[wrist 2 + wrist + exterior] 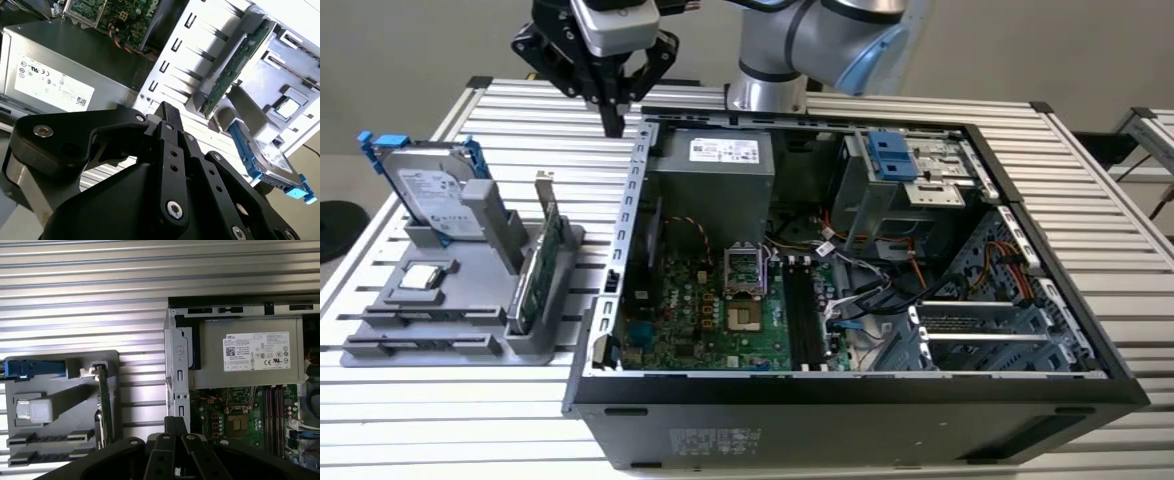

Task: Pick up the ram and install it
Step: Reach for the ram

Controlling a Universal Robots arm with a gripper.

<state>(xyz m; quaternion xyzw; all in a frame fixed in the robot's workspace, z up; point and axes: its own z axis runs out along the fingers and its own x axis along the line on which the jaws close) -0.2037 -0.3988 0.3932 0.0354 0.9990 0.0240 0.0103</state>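
Black pincer (611, 122), fingers together and empty, hung over the worktop (494, 110) just outside the case (854, 420). Ram (424, 316) appeared to stand on edge in the holder (540, 345) beside the case, well apart from the pincer. Risk: closed fingers would strike the stick's edge, and an off-line descent could snag the green card (531, 270).

Tabletop (520, 100) is ribbed matt silver metal, claw (611, 126) is matt black, the stand (534, 350) looks like dull grey plastic, and the hard drive (434, 190) has a shiny metal face with blue plastic rails (370, 152).
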